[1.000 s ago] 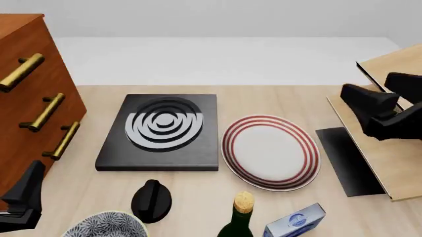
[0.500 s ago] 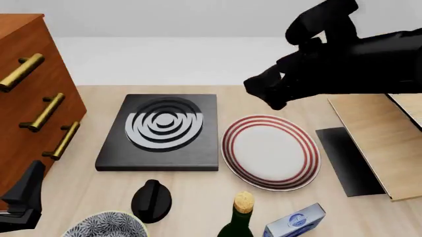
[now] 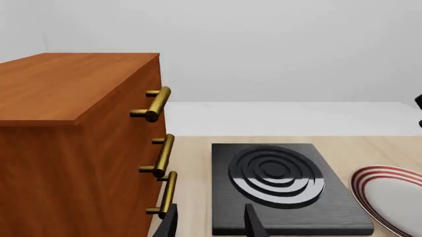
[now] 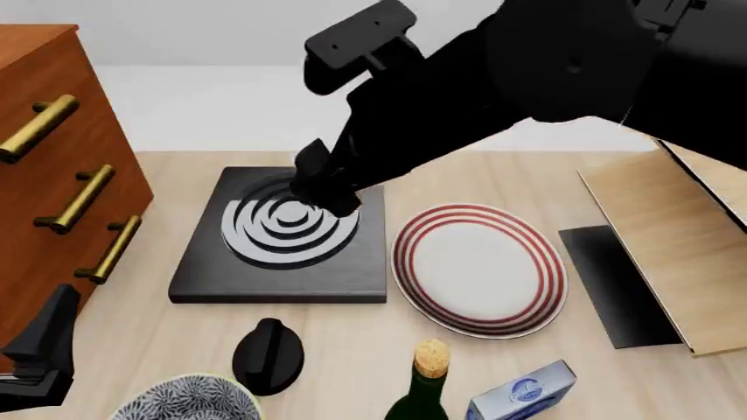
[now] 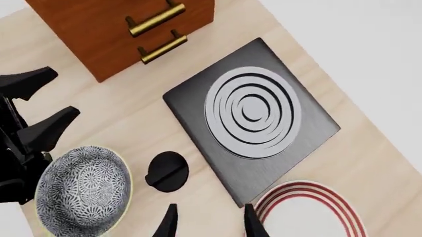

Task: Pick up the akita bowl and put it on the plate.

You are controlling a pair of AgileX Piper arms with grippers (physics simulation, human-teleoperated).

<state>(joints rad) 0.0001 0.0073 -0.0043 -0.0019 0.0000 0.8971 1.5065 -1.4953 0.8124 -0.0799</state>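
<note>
Nothing is done yet: the akita bowl (image 5: 82,190) sits on the surface, well apart from the plate (image 4: 478,269), ungrasped. Both arms' jaws are spread, holding nothing.

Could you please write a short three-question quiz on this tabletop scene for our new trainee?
1. True or false: the patterned grey-blue akita bowl already sits on the white red-ringed plate.
2. Which lies between bowl and plate in the right wrist view? A) black round knob B) a banana C) a red mug
3. What stands to the left of the black square slab with white rings in the front view?

Key: 1. False; the bowl is on the table at the near edge. 2. A. 3. The brown wooden drawer cabinet with brass handles.
</note>
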